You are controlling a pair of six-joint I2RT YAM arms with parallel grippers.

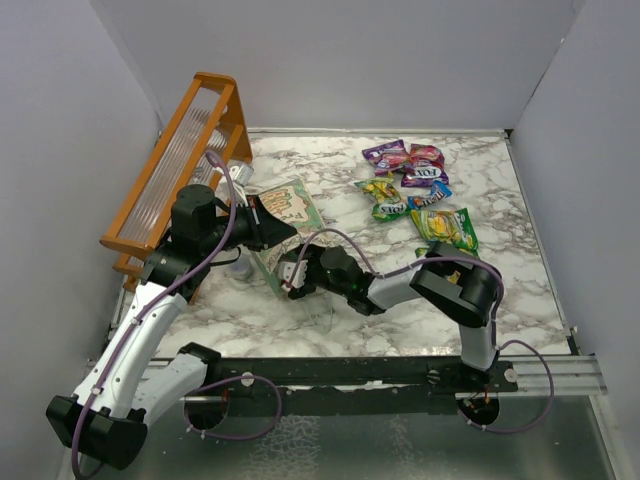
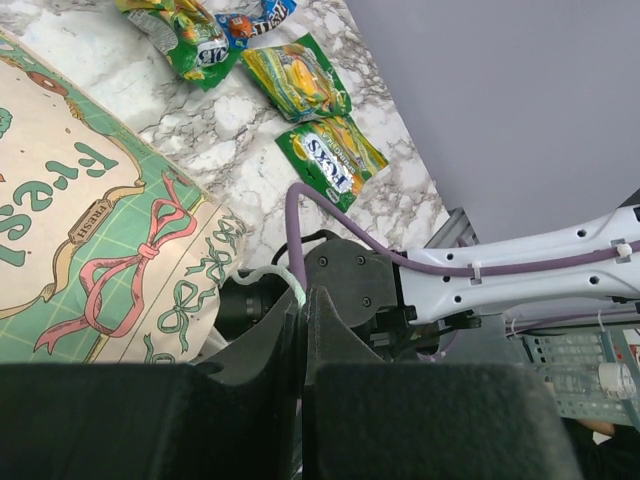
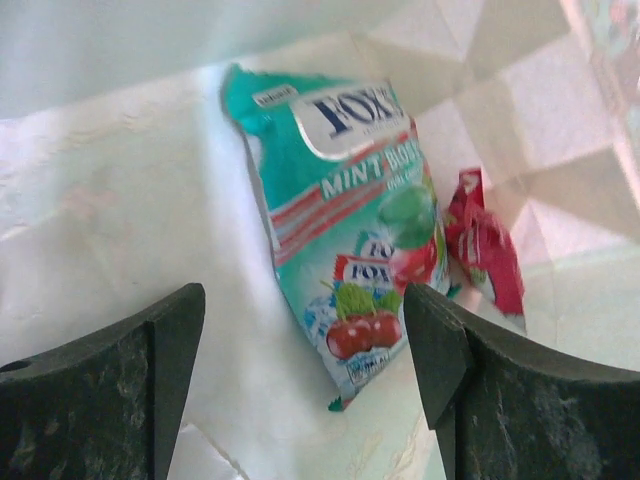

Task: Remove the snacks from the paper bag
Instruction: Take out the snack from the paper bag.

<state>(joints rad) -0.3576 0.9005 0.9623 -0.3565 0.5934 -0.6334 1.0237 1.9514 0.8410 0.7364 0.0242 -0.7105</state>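
Note:
The mint-green paper bag (image 1: 285,215) lies tilted at left centre, its printed side also in the left wrist view (image 2: 110,230). My left gripper (image 1: 262,222) is shut on the bag's white string handle (image 2: 275,275) and holds the mouth up. My right gripper (image 1: 292,272) is open with its fingers inside the bag. In the right wrist view a teal mint packet (image 3: 350,230) and a red packet (image 3: 487,250) lie on the cream inside just ahead of the open jaws. Several snacks (image 1: 415,190) lie on the marble at the back right.
An orange wooden rack (image 1: 175,170) stands against the left wall behind the bag. A small clear cup (image 1: 238,268) sits by the left arm. Grey walls close in the left, back and right sides. A black rail (image 1: 350,375) runs along the near edge.

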